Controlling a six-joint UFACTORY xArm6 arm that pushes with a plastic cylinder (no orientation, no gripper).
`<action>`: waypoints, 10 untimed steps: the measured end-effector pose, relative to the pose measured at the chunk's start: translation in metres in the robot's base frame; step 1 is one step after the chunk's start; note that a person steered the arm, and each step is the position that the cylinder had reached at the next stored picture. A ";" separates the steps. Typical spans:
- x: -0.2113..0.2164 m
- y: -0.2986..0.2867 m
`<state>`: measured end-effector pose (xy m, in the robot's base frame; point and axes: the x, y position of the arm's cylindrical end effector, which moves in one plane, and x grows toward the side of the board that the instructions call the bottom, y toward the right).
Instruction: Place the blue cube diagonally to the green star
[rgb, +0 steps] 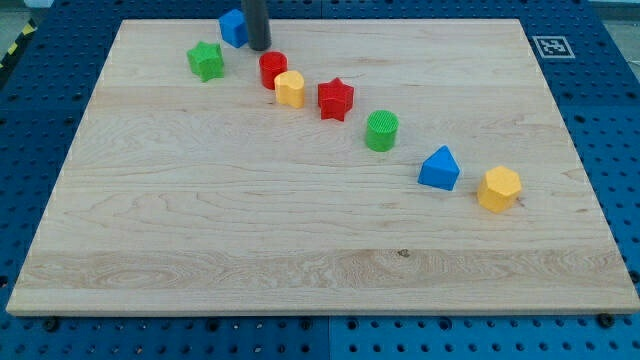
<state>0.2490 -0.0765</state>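
Observation:
The blue cube (233, 27) sits near the view's top left of the wooden board (300, 260). The green star (206, 61) lies below and to the left of it, a small gap apart. My tip (259, 46) is at the blue cube's right side, touching or nearly touching it. The rod comes down from the view's top edge.
A diagonal row runs down to the view's right: a red cylinder (272, 69), a yellow block (290, 89), a red star (335, 99), a green cylinder (381, 131), a blue triangular block (440, 168), a yellow hexagonal block (498, 188). A marker tag (552, 46) sits at the top right.

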 end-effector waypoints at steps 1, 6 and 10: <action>-0.015 0.009; -0.057 -0.095; -0.027 -0.075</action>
<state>0.2217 -0.1520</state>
